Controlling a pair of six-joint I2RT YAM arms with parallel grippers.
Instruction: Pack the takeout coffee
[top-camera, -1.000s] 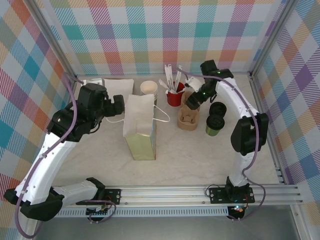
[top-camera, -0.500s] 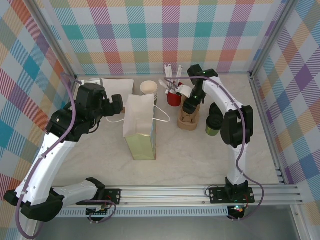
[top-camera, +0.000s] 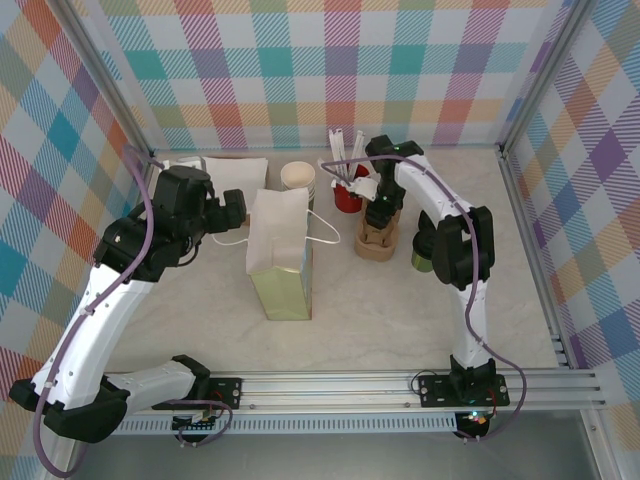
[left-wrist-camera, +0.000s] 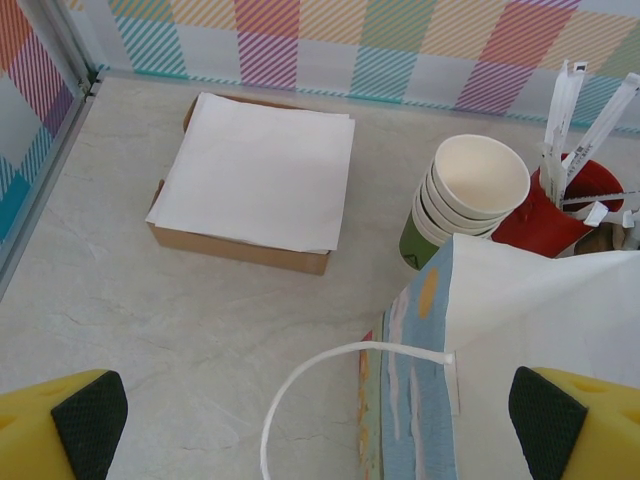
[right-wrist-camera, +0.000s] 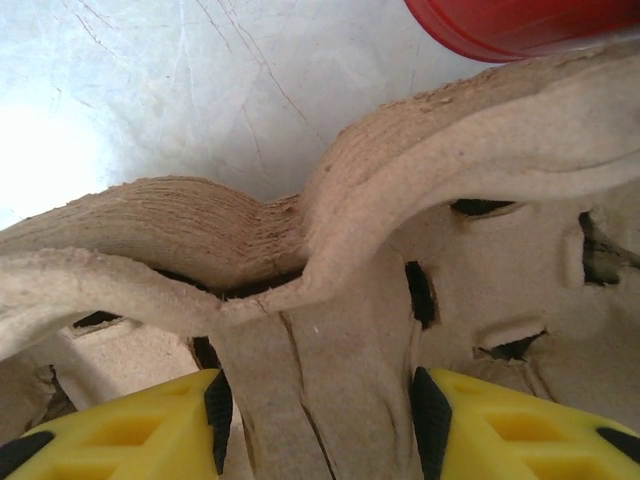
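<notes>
Right arm: folded in toward the centre since a second ago. Its gripper is down on the cardboard carrier, pads flanking the middle rib; whether they clamp it cannot be told.
Left gripper: jaws wide apart, by the paper bag.
Takeout coffee: upright, just right of the carrier.
Surface: pale marbled tabletop.
Surround: plaid walls, metal posts.

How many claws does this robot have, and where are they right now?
2. The left claw hovers beside the paper bag, jaws wide; the right claw straddles a ridge of the brown cardboard carriers.
</notes>
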